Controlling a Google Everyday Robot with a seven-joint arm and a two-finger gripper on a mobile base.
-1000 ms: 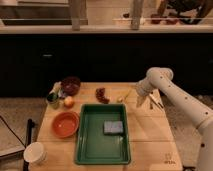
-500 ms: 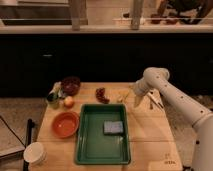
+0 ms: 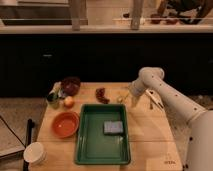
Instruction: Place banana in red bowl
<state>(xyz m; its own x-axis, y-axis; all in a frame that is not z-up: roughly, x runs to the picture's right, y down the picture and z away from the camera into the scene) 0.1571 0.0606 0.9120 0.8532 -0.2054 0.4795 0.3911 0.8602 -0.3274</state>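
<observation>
The banana (image 3: pixel 122 97) is a small pale yellow curved fruit lying on the wooden table, right of the dark red-brown lumpy item (image 3: pixel 101 95). My gripper (image 3: pixel 133 100) hangs low over the table just right of the banana, very close to it. The red bowl (image 3: pixel 65 124) sits empty at the table's front left, far from the gripper. The white arm reaches in from the right.
A green tray (image 3: pixel 88 145) holding a grey sponge (image 3: pixel 114 127) fills the table's middle front. A dark maroon bowl (image 3: pixel 70 85), a round yellow-red fruit (image 3: pixel 69 102) and a green cup (image 3: pixel 52 100) stand at the back left. A white cup (image 3: pixel 34 153) sits on the table's front left corner.
My arm has swung left and down, bringing the gripper from right of the banana to just beside it. The banana and the bowls have not moved.
</observation>
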